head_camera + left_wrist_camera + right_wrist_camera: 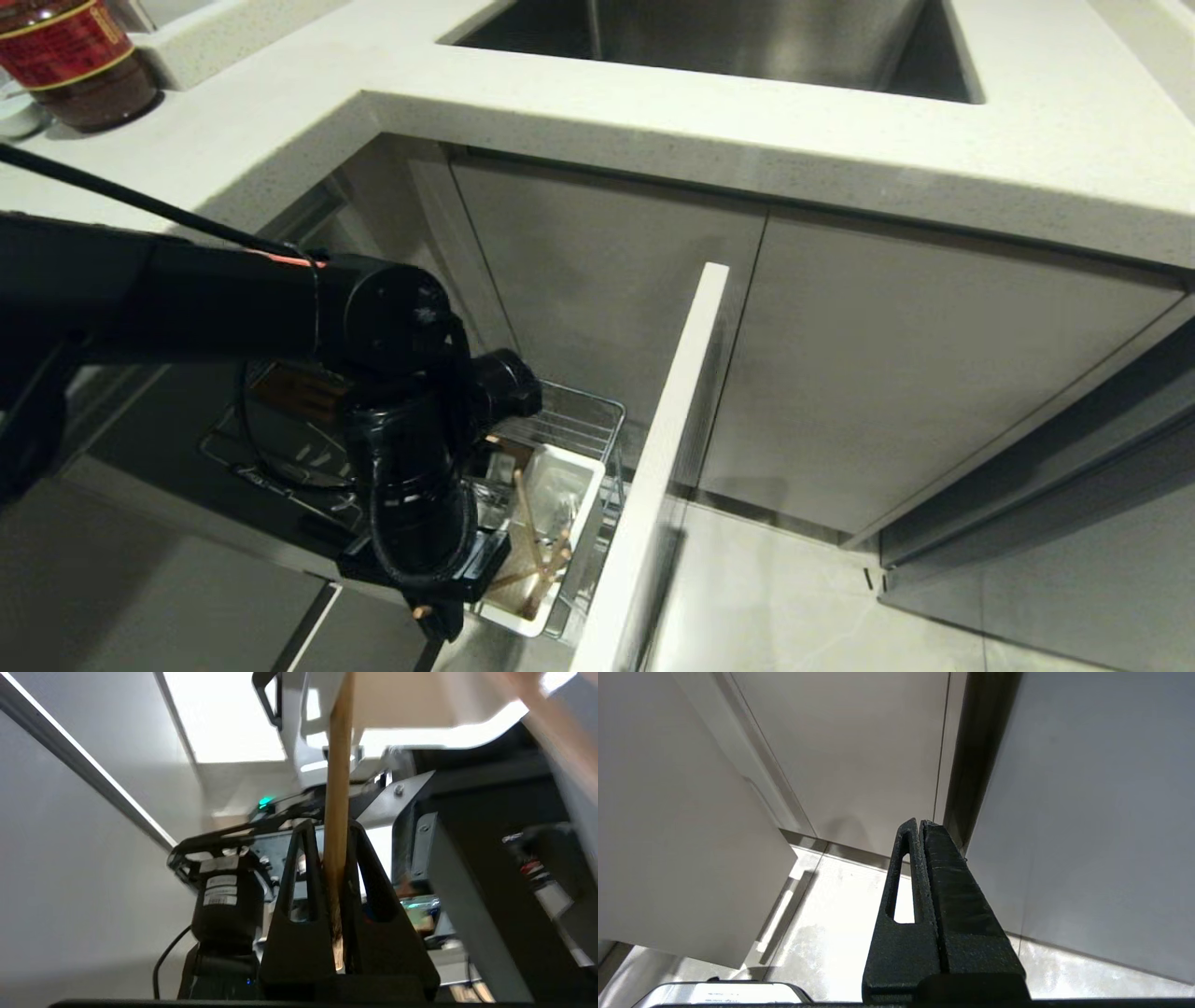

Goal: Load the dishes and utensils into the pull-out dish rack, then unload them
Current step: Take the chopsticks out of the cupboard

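Note:
The pull-out dish rack (590,412), a chrome wire basket with a white front panel (668,439), stands drawn out below the counter. Its white utensil cup (584,474) holds wooden chopsticks (534,551) leaning upright. My left arm (411,485) reaches down beside the cup and partly hides its own fingers in the head view. In the left wrist view the left gripper (331,824) is shut on one chopstick (338,765), which runs up between both fingers. A second chopstick (551,732) shows blurred beside it. The right gripper (920,822) is shut and empty, parked low. The dishes are out of view.
A pale stone counter (653,121) with a steel sink (747,37) overhangs the rack. A red-labelled jar (75,56) stands on the counter's far left. Grey cabinet doors (887,355) close the right side, with tiled floor (766,597) below them.

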Controlling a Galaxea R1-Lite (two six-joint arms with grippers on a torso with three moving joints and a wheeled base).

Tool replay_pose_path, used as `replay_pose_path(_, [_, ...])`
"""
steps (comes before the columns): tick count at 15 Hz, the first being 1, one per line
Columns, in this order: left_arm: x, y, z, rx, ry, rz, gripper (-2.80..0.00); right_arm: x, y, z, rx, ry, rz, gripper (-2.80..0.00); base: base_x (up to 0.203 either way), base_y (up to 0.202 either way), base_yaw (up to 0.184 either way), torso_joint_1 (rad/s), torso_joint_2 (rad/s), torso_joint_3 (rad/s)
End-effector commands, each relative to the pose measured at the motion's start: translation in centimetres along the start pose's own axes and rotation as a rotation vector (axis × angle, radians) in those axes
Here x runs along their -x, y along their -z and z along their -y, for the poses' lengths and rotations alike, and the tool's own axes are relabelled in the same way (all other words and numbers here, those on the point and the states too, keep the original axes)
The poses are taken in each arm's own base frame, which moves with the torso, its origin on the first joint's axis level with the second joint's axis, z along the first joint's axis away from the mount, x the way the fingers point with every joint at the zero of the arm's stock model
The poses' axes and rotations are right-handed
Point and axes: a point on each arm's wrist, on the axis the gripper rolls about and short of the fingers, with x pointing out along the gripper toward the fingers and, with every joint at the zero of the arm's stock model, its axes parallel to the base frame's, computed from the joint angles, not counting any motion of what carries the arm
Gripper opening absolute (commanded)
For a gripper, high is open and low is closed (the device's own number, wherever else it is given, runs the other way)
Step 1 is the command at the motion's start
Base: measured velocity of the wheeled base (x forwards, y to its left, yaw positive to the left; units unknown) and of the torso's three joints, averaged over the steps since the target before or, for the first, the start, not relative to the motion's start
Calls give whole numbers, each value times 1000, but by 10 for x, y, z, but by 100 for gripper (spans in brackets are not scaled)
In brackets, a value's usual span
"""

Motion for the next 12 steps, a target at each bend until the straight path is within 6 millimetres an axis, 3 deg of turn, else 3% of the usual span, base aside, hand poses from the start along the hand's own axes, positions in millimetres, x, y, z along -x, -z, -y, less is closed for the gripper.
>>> replay_pose_path(1, [11,9,-1,0,8,31,-280,-1,7,0,0,1,-24,-280,0,0,0,0,0,0])
replay_pose_path(4, [29,30,-2,-17,20,72,-280,-1,7,0,0,1,-25,-280,0,0,0,0,0,0])
replay_pose_path(12, [109,137,-17,-128,85,296,-280,-1,7,0,0,1,-24,-280,0,0,0,0,0,0])
